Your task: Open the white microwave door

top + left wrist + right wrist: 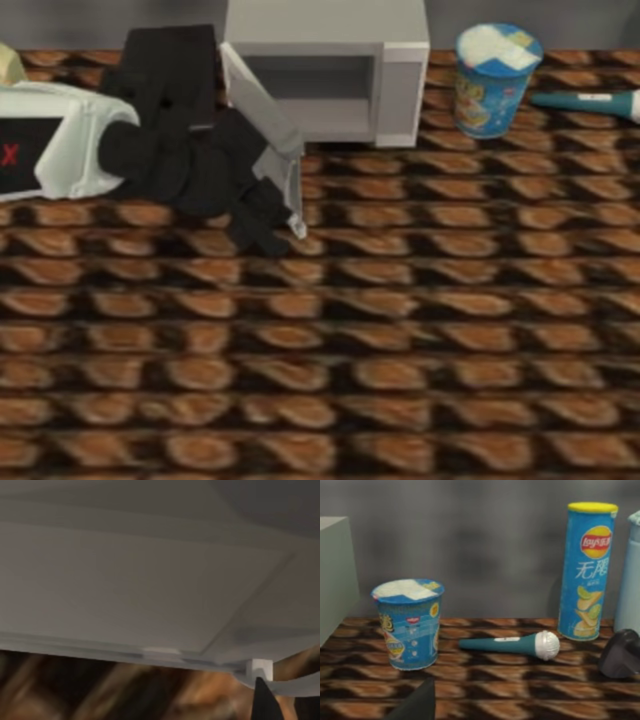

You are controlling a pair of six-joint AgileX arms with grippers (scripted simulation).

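The white microwave (400, 90) stands at the back middle of the table, and I can see into its cavity. The white microwave door (262, 105) is swung out toward the front left. Its slim handle (298, 205) is at the free edge. My left gripper (268, 228) sits at that edge, shut on the handle. In the left wrist view the door panel (125, 590) fills the frame, and one dark finger (262, 702) rests against the handle bar (262, 667). My right gripper (420, 702) is out of the top view, low over the table's right side.
A blue noodle cup (495, 80) and a teal microphone (585, 102) lie right of the microwave. My white and black left arm comes in at the left edge. A chips can (587, 570) and a dark rounded object (620, 655) stand further right.
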